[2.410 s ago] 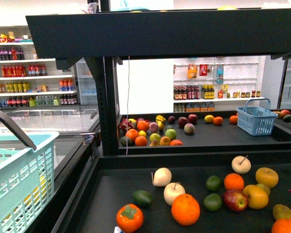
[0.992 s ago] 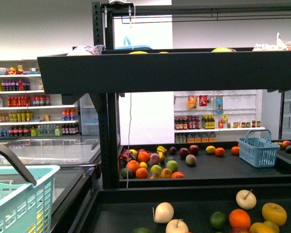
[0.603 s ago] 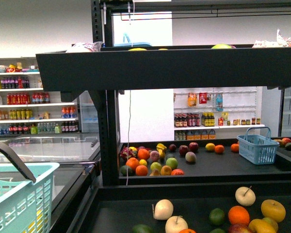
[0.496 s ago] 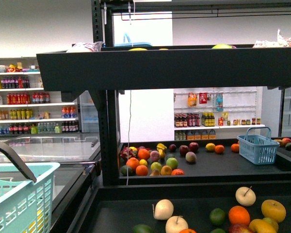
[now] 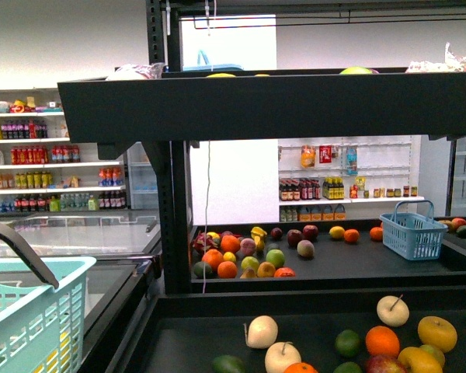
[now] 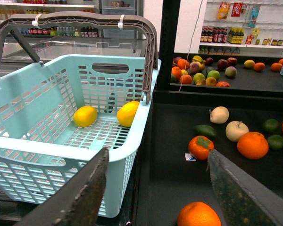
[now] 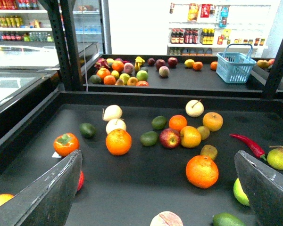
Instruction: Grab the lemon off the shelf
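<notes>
We see the big black metal tiered shelf (image 7: 146, 165) w/ mixed fruit on its dark trays; two smooth bright-yellow lemons (image 6: 85, 116) lie in the pale teal plastic basket (image 6: 47, 146) just beside the shelf's edge. Left claw (image 6: 155, 197) and right claw (image 7: 158, 188) both spread apart, holding nothing.

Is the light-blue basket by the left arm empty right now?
Not empty. The left wrist view shows two yellow fruits lying on the floor of the light-blue basket.
</notes>
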`<state>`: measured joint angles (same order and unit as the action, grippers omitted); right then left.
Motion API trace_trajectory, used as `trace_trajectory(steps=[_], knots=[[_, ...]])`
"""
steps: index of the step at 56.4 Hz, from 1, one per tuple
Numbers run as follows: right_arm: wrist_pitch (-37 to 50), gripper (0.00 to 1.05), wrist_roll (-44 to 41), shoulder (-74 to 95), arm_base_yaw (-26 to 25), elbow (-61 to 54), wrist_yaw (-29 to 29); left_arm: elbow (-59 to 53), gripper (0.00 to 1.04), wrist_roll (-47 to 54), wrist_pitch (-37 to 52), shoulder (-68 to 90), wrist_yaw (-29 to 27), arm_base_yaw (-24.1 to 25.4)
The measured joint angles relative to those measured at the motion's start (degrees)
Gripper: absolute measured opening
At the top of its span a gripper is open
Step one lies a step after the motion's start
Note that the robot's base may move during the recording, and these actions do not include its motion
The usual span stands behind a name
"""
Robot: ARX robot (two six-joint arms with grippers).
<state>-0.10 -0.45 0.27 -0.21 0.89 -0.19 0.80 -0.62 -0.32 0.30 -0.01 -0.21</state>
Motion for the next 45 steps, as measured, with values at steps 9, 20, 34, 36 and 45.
trace_trajectory(steps=[9,20,34,36,45], knots=[[0.0,0.97,0.0,0.0,0.0,0.0,0.0,0.0,0.98,0.1,0.0,0.0,0.0,0.0],[0.0,0.97,0.0,0.0,0.0,0.0,0.0,0.0,0.97,0.1,0.0,0.0,0.0,0.0],[0.0,0.97,0.0,0.0,0.0,0.0,0.0,0.0,0.97,0.1,0.0,0.0,0.0,0.0],[0.0,0.97,0.0,0.0,0.0,0.0,0.0,0.0,0.97,0.1,0.0,0.0,0.0,0.0],[0.0,0.97,0.0,0.0,0.0,0.0,0.0,0.0,0.97,0.1,0.0,0.0,0.0,0.0]])
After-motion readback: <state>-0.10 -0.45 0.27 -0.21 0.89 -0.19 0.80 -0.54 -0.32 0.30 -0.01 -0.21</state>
